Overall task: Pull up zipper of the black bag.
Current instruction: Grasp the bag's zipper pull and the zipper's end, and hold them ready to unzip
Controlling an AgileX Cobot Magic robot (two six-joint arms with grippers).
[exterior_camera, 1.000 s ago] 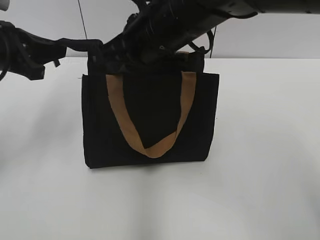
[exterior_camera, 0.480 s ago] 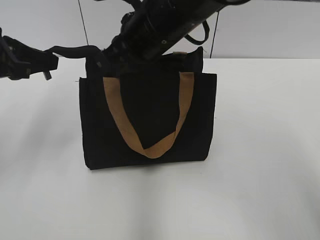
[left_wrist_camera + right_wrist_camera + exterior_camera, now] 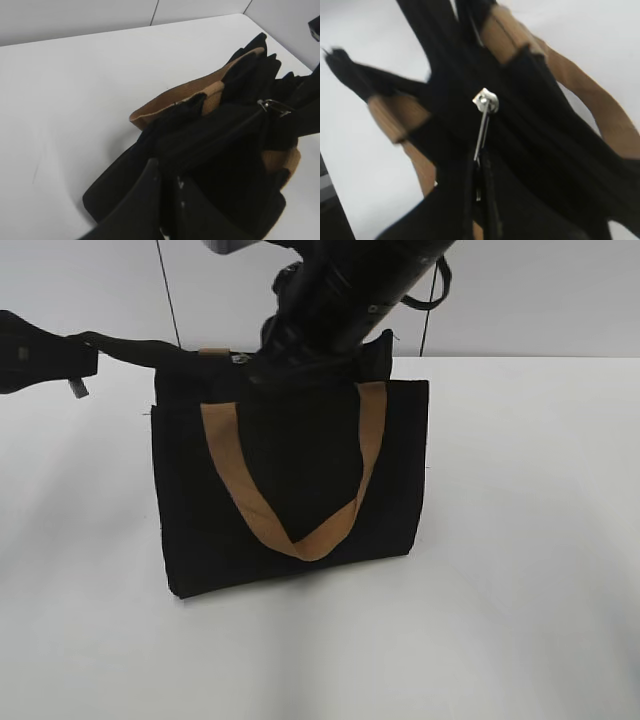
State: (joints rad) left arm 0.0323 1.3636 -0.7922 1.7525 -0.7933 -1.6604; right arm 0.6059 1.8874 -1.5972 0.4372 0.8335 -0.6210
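The black bag (image 3: 290,480) stands upright on the white table, a tan handle (image 3: 300,535) hanging down its front. My left gripper (image 3: 167,175) is shut on the bag's fabric at its left top corner; in the exterior view it stretches a black tab out to the left (image 3: 110,345). My right gripper (image 3: 482,170) is shut on the silver zipper pull tab (image 3: 482,127), whose slider (image 3: 486,100) sits on the zip line. The zipper also shows in the left wrist view (image 3: 270,105). In the exterior view the right arm (image 3: 340,300) hides the bag's top middle.
White table (image 3: 530,540) all around the bag, white wall behind (image 3: 540,300). A second tan handle (image 3: 170,107) lies at the bag's far side. Nothing else stands on the table.
The right arm has moved rightward along the bag's top. The left arm has drawn further left, stretching the bag's corner. The bag's top has tilted slightly.
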